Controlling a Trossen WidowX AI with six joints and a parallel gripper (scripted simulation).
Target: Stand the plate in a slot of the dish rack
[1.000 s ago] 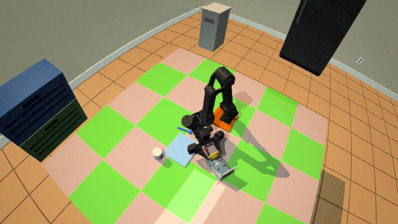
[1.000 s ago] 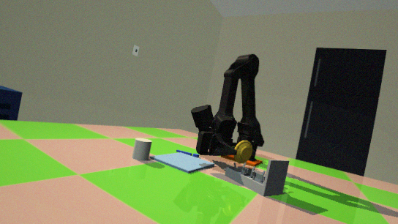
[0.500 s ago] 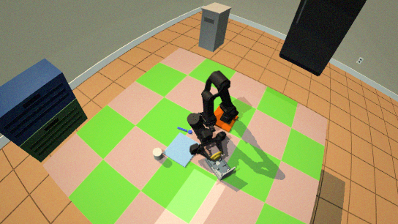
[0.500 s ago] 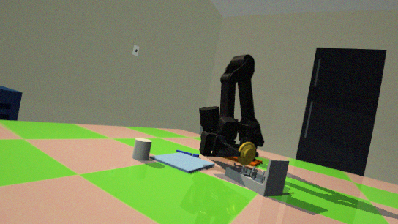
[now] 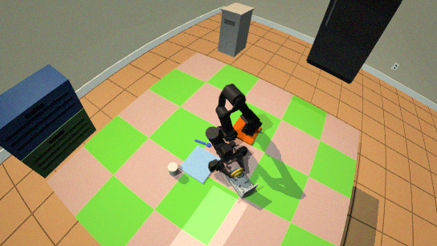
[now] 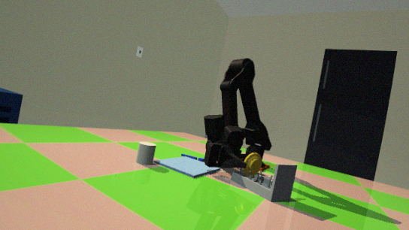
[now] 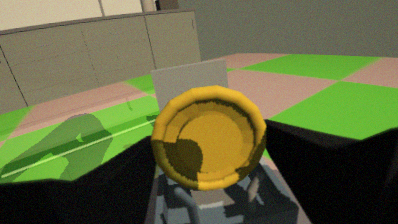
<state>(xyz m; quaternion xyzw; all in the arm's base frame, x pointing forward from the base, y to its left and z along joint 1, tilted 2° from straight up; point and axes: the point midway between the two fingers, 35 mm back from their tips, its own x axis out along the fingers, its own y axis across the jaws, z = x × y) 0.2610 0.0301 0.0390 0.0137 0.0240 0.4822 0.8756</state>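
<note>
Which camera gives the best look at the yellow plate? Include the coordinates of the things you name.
The wrist view: the yellow plate [image 5: 237, 172] [image 6: 252, 164] [image 7: 216, 137] faces it, large, nearly its whole rim visible between the gripper's fingers. The exterior view shows it smaller, upright at the dish rack [image 5: 242, 187] [image 6: 284, 183] [image 7: 190, 80]; the top view shows only a small, foreshortened piece.
</note>
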